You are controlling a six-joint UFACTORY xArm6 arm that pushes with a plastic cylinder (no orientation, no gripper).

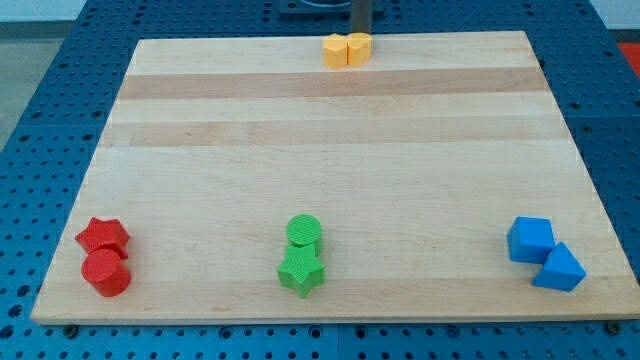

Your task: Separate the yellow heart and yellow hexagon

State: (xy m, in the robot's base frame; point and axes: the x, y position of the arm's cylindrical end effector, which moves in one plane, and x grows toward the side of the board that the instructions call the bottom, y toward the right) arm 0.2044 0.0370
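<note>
My tip (pixel 360 31) shows at the view's top centre, a dark rod coming down just behind the right-hand yellow block, right at its top edge; can't tell if it touches. No fingers on this rig, just the rod, so no open or closed state to report.

Yellow pair sits at the counter's (pixel 320 140) top edge, centre. Yellow hexagon (pixel 334 50) on the view's left, yellow heart (pixel 359 48) on the view's right, the two touching side by side. Shapes small here, so which is which is my best read.

Rest is along the view's bottom, well apart from the yellows. Bottom left: red star (pixel 103 237) with red cylinder (pixel 106 272) touching just below it. Bottom centre: green cylinder (pixel 305 232) with green star (pixel 301 271) touching just below. Bottom right: blue cube (pixel 530 240) with a blue wedge-like block (pixel 560 268) touching at its lower right.

Counter is a light wood board on a blue perforated base (pixel 40 110)
</note>
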